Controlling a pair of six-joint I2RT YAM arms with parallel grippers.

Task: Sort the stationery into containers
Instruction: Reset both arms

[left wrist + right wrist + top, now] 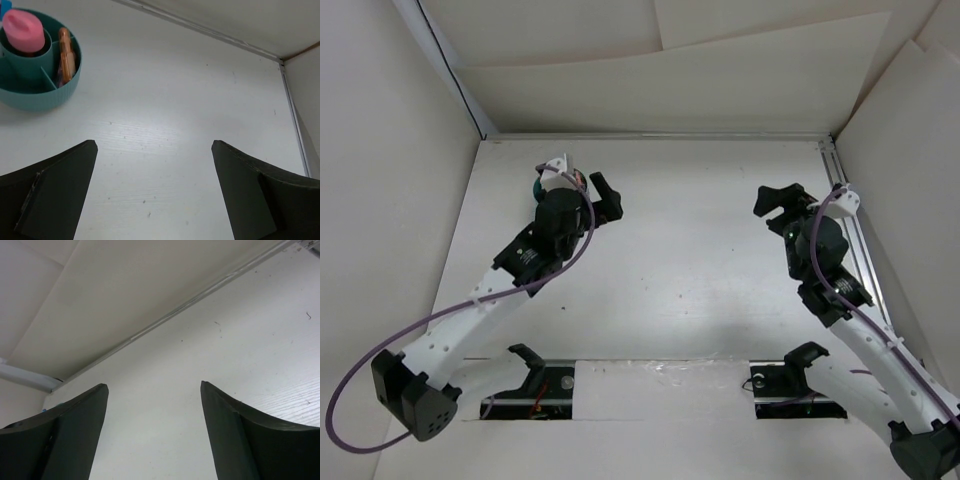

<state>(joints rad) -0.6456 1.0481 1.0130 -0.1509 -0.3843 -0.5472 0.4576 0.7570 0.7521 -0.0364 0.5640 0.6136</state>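
The round teal cup (45, 95) shows at the upper left of the left wrist view. A chunky pink piece (24, 32) stands in its middle compartment, an orange piece (65, 52) lies in a side compartment, and a bit of blue (5, 7) shows at the frame edge. In the top view the left wrist hides nearly all of the cup; only a teal sliver (534, 188) shows. My left gripper (154, 144) (605, 197) is open and empty, to the right of the cup above bare table. My right gripper (153, 385) (778, 207) is open and empty at the far right. No pens show.
White walls close the table at the back and sides. A metal rail (852, 225) runs along the right edge and another along the back wall (165, 317). Two black holders sit in slots at the near edge (532, 372) (798, 368).
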